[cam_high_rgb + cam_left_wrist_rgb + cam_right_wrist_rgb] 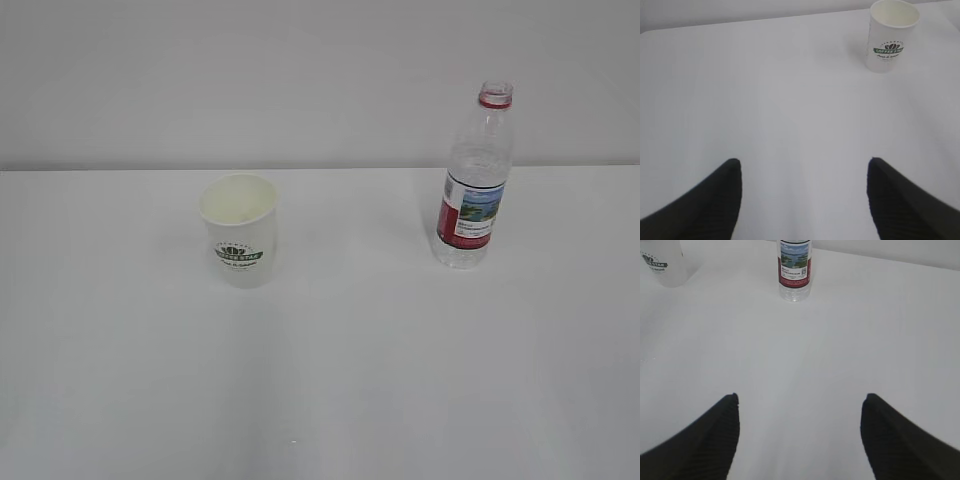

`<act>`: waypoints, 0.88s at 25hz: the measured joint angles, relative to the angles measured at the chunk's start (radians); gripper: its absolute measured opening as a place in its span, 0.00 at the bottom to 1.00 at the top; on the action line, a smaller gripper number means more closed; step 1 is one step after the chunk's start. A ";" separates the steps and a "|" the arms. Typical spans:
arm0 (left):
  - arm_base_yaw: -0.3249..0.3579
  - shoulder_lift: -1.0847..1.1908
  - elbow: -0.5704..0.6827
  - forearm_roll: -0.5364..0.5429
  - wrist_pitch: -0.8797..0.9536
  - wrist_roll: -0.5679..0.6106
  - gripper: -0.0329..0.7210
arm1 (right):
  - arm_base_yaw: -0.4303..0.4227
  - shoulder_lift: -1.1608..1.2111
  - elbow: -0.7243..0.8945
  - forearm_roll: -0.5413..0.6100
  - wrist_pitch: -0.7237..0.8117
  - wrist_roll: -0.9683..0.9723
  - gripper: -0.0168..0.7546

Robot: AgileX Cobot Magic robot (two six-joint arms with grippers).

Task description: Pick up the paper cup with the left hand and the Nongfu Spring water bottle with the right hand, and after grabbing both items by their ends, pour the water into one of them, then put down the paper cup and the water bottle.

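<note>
Opening step, nothing grasped yet. Paper cup (239, 229) upright on the white bench (330, 380), left of centre in the exterior view; at 1 o'clock, well ahead, in the left wrist view. Nongfu Spring water bottle (475, 180) upright and uncapped, well apart from the cup at its 3 o'clock; near 12 o'clock in the right wrist view. Left end effector (802, 195) spread wide, empty. Right end effector (800, 432) likewise spread, empty. Next, probably: advance each arm toward its object, left veering toward 1 o'clock, then straddle cup and bottle squarely before closing, gently on the thin cup wall.
</note>
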 joint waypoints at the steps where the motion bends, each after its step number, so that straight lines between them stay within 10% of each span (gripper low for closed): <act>1: 0.000 0.000 0.000 0.000 0.000 0.000 0.80 | 0.000 0.000 0.000 0.000 0.000 0.000 0.76; 22: 0.000 0.000 0.000 0.000 0.000 0.000 0.80 | 0.000 0.000 0.000 0.000 0.000 0.000 0.76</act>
